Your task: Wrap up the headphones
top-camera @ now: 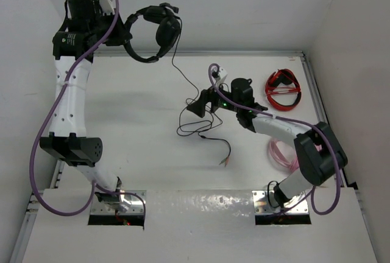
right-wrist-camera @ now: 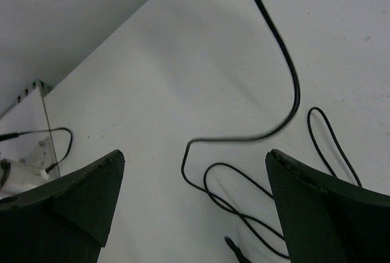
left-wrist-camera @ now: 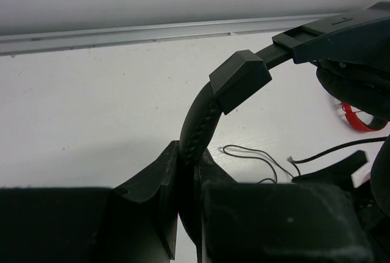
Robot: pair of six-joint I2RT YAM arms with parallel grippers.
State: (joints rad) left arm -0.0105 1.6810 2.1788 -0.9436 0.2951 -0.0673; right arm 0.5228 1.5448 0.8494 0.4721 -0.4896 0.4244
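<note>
Left gripper [left-wrist-camera: 186, 175] clamping headphones [top-camera: 159, 28] aloft, cable [right-wrist-camera: 291, 71] seemingly untouched below right gripper [right-wrist-camera: 195, 178]

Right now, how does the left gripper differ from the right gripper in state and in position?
The left gripper is shut on the band of the headphones and holds them up off the table; the right gripper is open and holds nothing. The left gripper is at the far left; the right gripper hangs over the loose cable mid-table. Both have black fingers.
</note>
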